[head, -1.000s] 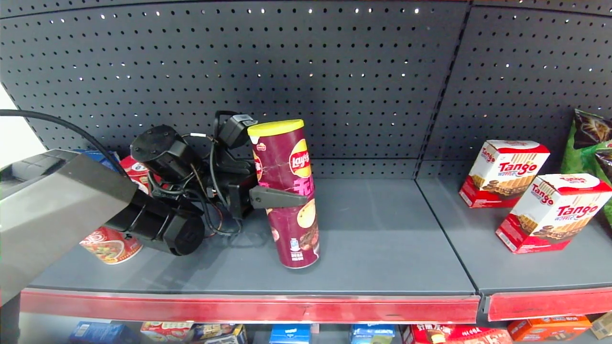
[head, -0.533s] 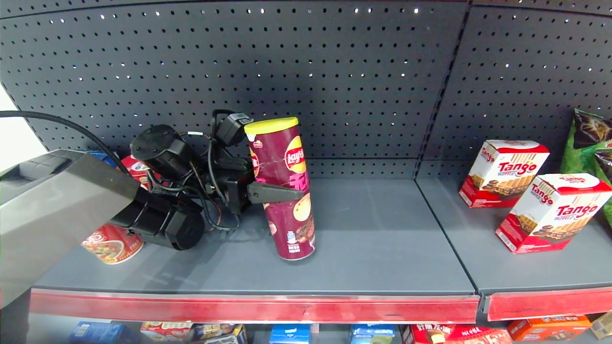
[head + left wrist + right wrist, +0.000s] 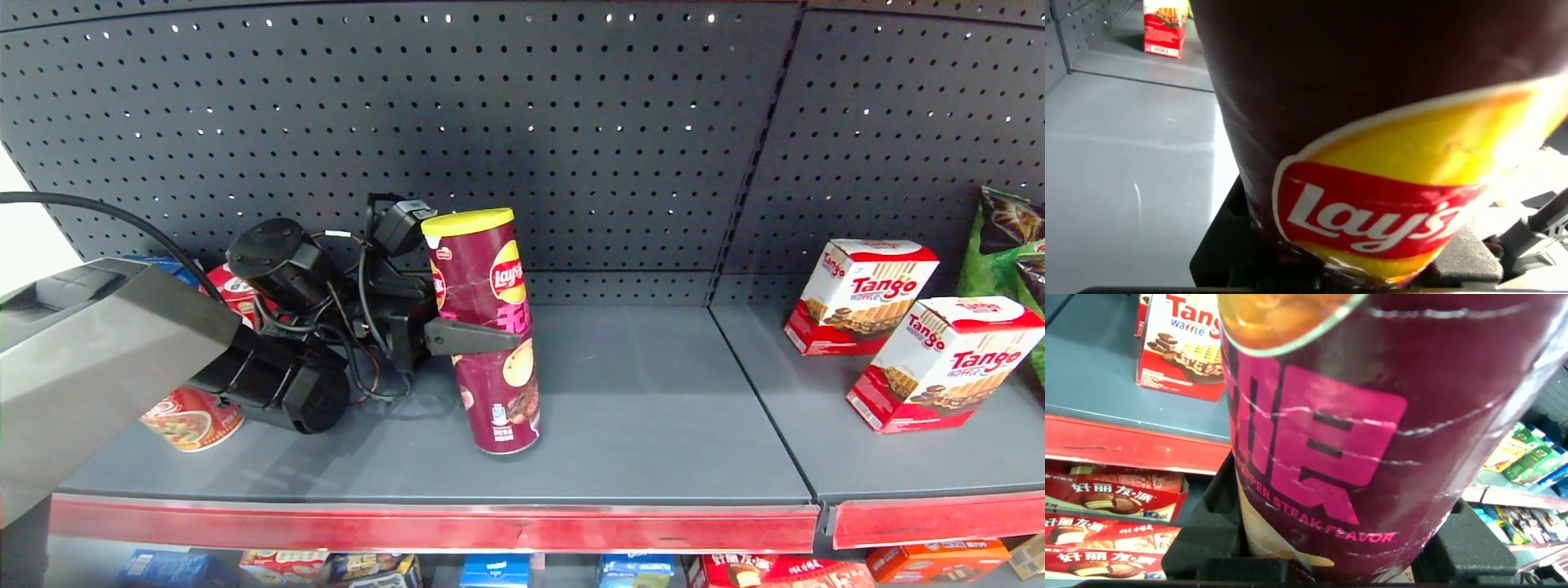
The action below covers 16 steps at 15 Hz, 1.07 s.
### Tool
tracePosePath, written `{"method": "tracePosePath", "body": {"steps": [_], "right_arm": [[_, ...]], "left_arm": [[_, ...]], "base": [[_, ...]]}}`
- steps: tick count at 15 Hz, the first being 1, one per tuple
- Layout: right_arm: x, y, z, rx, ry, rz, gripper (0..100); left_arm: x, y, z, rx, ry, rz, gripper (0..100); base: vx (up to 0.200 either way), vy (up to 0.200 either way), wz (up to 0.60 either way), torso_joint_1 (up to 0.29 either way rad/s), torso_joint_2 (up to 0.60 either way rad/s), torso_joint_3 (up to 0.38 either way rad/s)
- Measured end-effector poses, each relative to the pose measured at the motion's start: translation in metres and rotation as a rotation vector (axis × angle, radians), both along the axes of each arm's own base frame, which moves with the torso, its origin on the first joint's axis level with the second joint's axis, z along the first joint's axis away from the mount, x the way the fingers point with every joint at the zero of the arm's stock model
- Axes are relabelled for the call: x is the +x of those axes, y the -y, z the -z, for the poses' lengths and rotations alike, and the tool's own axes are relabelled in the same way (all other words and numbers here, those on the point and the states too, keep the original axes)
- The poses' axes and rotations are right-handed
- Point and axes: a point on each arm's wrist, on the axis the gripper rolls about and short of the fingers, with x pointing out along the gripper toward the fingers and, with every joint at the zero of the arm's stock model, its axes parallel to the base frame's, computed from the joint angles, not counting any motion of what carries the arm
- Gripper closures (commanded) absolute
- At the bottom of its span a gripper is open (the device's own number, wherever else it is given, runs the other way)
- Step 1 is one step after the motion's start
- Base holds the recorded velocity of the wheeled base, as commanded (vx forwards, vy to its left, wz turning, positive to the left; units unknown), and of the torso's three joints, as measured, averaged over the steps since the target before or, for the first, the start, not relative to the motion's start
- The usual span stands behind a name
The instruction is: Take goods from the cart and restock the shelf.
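Observation:
A tall maroon chips can with a yellow lid stands slightly tilted on the grey shelf board, left of centre. My left gripper is shut around its middle, coming in from the left. Whether the can's base touches the board I cannot tell. The left wrist view shows this can close up between the jaws. In the right wrist view a second maroon chips can sits in my right gripper, which is shut on it, in front of the shelf's red edge.
A cup-noodle tub stands at the front left beneath the left arm. Two wafer boxes and a green bag occupy the right bay. Pegboard closes the back. A red strip runs along the front edge. Bare board lies right of the can.
The left gripper with its can first shifted a little left and up, then came back slightly right and down. The can stays tilted in the same grip.

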Motion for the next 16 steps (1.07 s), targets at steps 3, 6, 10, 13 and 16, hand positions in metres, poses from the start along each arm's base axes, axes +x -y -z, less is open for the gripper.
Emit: {"method": "tracePosePath", "body": {"steps": [3, 6, 10, 13, 16], "right_arm": [[0.0, 0.0, 0.0, 0.0, 0.002, 0.0, 100], [0.0, 0.0, 0.0, 0.0, 0.002, 0.0, 100], [0.0, 0.0, 0.0, 0.0, 0.002, 0.0, 100], [-0.001, 0.0, -0.002, 0.0, 0.009, 0.0, 100], [-0.002, 0.0, -0.004, 0.0, 0.015, -0.001, 100]], "left_arm": [[-0.001, 0.0, -0.001, -0.001, 0.0, -0.001, 0], [-0.004, -0.001, -0.004, -0.002, 0.001, -0.002, 0], [-0.012, -0.004, -0.009, -0.002, -0.003, -0.006, 0], [-0.024, -0.007, -0.011, 0.003, -0.022, -0.006, 0], [-0.04, -0.011, -0.013, 0.01, -0.046, -0.005, 0]], "base": [[0.0, 0.0, 0.0, 0.0, 0.0, 0.0], [0.0, 0.0, 0.0, 0.0, 0.0, 0.0], [0.0, 0.0, 0.0, 0.0, 0.0, 0.0], [0.0, 0.0, 0.0, 0.0, 0.0, 0.0], [0.0, 0.0, 0.0, 0.0, 0.0, 0.0]]}}
